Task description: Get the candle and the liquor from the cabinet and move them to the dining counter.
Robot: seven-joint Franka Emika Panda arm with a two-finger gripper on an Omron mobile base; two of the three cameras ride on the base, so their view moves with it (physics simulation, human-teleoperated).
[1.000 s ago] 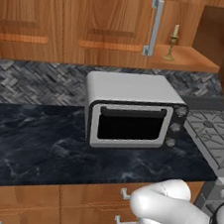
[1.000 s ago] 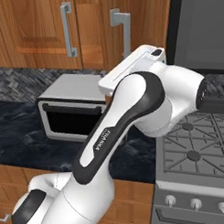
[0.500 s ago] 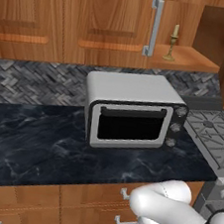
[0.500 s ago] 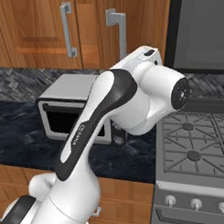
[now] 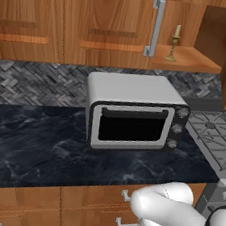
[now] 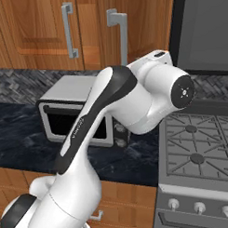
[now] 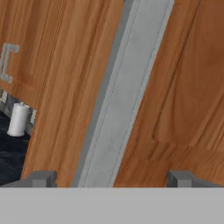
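Left base view: the candle [image 5: 173,42] stands upright on the open shelf of the cabinet [image 5: 101,23], just right of a closed door's long grey bar handle [image 5: 155,27].
Candle detail: a cream stick in a small brass holder, its round base flat on the wooden shelf, near the shelf's front left corner.
Liquor: I cannot tell where the bottle is.
Counter below: a black veined worktop [image 5: 35,145] carries a silver toaster oven [image 5: 134,112] with a dark glass door and three knobs down its right side.
Backsplash: grey herringbone tile [image 5: 33,82] runs between the worktop and the wall cabinet.
Stove: grey burner grates [image 5: 218,136] sit just right of the toaster oven.
Arm: the white arm [image 6: 129,101] rises in the right base view, bending in front of the toaster oven, its round dark-capped joint over the stove's edge.
Right base view, doors: two panelled doors with bar handles [image 6: 69,30] hang above the arm.
Hand view: the gripper [image 7: 111,178] faces a grey bar handle [image 7: 124,94] running diagonally across reddish-brown wood, close in front of it.
Fingers: the two grey fingertips [image 7: 41,178] stand wide apart, one to each side of the handle's lower stretch, holding nothing; whether they touch it I cannot tell.
Hand view, far left: a small white cylinder [image 7: 18,119] stands on a dark surface.
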